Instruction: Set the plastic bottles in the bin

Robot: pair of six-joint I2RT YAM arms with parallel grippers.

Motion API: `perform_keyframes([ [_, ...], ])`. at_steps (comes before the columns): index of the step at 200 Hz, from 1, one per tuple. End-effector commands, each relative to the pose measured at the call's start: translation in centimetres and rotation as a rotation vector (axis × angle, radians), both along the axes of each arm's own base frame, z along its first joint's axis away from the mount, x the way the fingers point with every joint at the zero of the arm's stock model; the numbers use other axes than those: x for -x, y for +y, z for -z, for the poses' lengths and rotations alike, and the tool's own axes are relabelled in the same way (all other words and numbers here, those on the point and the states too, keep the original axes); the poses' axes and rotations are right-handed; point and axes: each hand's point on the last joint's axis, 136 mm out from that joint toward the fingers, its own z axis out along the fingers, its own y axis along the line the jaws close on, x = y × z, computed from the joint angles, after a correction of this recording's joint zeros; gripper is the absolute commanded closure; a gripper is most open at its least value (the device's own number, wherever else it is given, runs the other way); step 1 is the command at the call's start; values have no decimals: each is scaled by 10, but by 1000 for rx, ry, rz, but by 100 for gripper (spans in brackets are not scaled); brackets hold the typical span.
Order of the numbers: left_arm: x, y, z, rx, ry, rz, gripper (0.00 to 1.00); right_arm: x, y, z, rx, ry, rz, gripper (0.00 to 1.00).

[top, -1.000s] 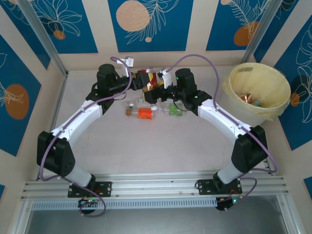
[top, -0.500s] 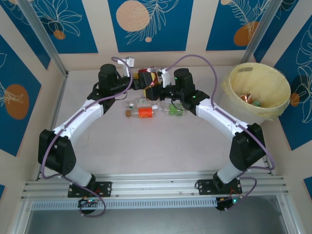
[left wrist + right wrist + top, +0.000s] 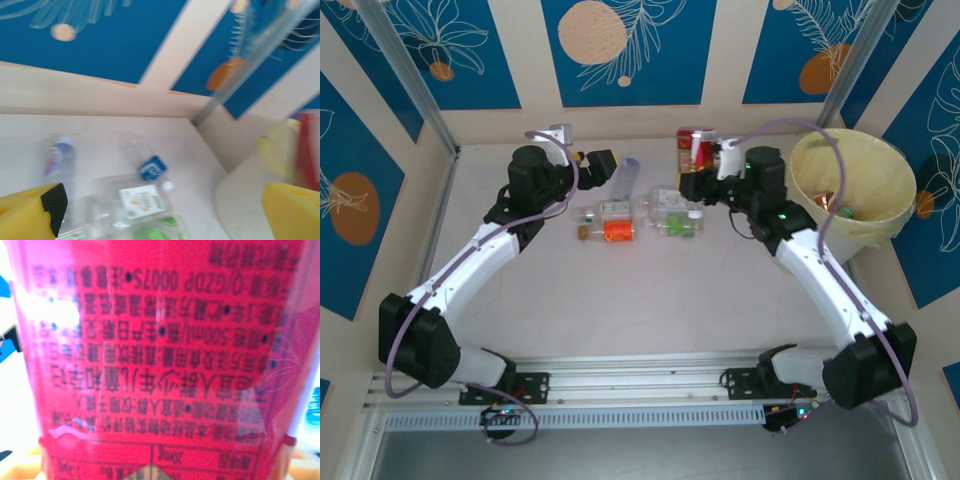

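A pale tabletop is lying in front of me, walled by blue leaf-print panels. From above, my left gripper is hovering near the back wall with its jaws spread wide and nothing between them, just beside a bluish clear bottle. My right gripper is clamping a red-labelled bottle, left of the pale yellow bin and apart from its rim. A copper-red bottle is lying inside the bin. An orange-labelled bottle and a green-labelled bottle are lying on the table between my arms.

My left wrist camera is blurring, but my yellow fingers are standing far apart, with a blue-labelled clear bottle lying on the table beyond them.

Through my right wrist camera the red-labelled bottle is sitting right against the lens, its dark print showing upside down
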Motion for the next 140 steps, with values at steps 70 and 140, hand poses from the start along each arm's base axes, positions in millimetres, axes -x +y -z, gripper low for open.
perform_keyframes([
  [70, -13, 49, 71, -171, 159, -257, 0, 15, -151, -64, 65, -135, 514, 49],
  [140, -12, 46, 85, -156, 182, -228, 0, 12, -264, -87, -100, -119, 855, 49],
])
